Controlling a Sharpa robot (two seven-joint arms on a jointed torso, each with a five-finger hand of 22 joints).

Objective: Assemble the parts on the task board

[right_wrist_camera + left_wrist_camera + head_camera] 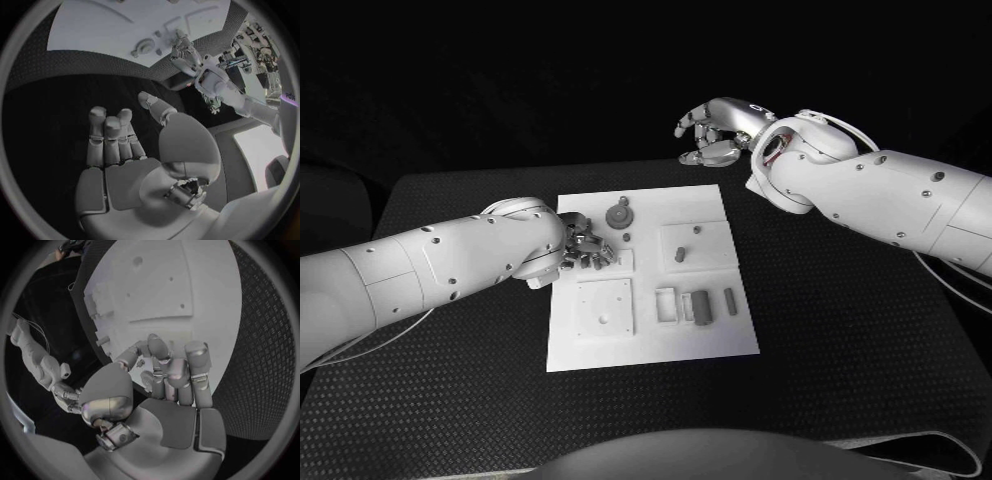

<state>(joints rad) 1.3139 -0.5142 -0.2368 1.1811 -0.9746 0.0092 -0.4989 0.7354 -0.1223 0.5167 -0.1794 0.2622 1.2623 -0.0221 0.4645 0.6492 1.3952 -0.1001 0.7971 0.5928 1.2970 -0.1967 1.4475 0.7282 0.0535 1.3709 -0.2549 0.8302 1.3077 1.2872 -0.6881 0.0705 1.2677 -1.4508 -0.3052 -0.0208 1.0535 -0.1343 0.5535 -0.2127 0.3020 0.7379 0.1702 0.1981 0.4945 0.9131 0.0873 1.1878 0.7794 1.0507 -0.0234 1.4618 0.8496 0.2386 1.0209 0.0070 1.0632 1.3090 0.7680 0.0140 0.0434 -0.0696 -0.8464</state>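
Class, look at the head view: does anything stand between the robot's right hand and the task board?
Nothing visible does. The right hand hangs above the table's far edge, holding nothing; only bare black table lies between it and the task board. The left hand is at the board's left edge.

The board (651, 335) is plain white, flat and unmarked, with paler raised white blocks on it. The small parts (697, 305) sitting in it are grey, a darker grey than the board's shadows, and the round part (619, 214) near the far end is the same dull grey. The worktop (848, 340) is black with a fine woven, diamond-like texture all over. Both arms (430, 265) are glossy white, dotted with small dark screw holes. The left robot hand (584, 248) is silver with darker grey between its segments; the right robot hand (710, 130) is the same silver and grey.
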